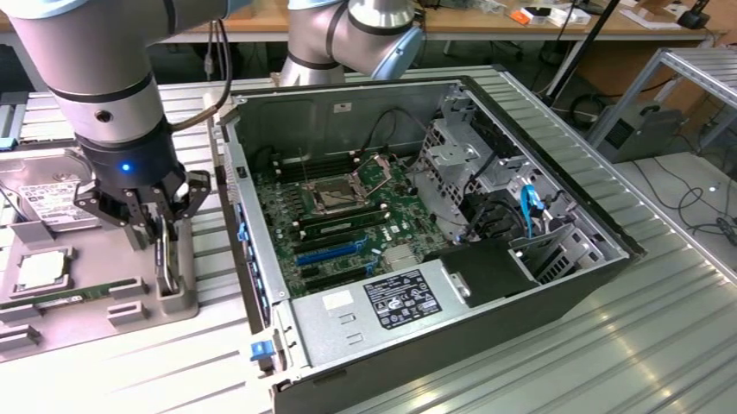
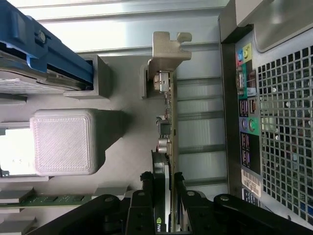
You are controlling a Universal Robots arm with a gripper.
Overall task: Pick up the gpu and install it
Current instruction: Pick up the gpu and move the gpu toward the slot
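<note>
Workshop, ribbed metal table (image 1: 519,362). The thin black-and-brown gpu card (image 1: 169,263) (image 2: 167,137) stands on edge in a grey printed parts tray (image 1: 103,297), at the exterior view's left of an open black computer case (image 1: 345,103). The black gripper (image 1: 161,228) (image 2: 163,183) straddles the card; it is clamped. The card looks light, stiff and fragile, so take it by its flat faces. A silver hard drive (image 1: 47,203) sits near it, and the case wall stands between card and motherboard (image 1: 334,216).

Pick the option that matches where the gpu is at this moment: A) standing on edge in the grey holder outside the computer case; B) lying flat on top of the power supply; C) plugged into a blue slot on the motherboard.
A: the gpu stands on edge in the grey holder beside the computer case, with the pincer down over its top edge.
</note>
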